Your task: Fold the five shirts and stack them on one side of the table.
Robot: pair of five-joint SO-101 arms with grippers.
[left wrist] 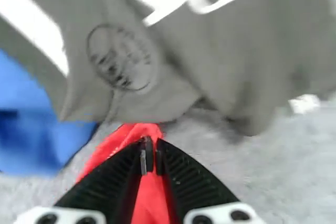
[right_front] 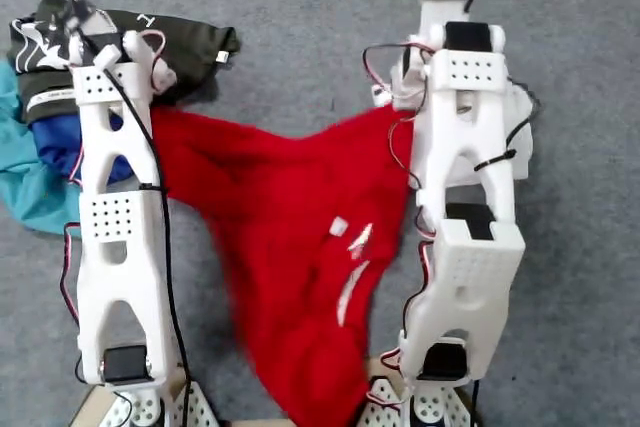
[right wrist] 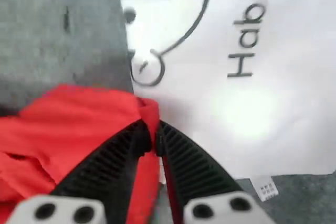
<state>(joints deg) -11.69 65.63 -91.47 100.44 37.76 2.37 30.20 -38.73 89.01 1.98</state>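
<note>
The left gripper (left wrist: 149, 144) and right gripper (right wrist: 151, 130) each have fingers clenched on an edge of the red shirt (right_front: 280, 237). It is probably best to draw both evenly toward twelve o'clock, keeping the cloth taut so it spreads flat.

High view: we look steeply down over the grey table (right_front: 300, 37) from a fixed point above, far enough off to take in the whole spread of the red shirt (right_front: 290, 227).

Left wrist view: we sit close behind the left gripper (left wrist: 148, 153), facing along it toward the olive shirt (left wrist: 236, 61).

Right wrist view: same setup behind the right gripper (right wrist: 152, 135), facing the white shirt (right wrist: 252, 103).

We find the red shirt in all three views.
</note>
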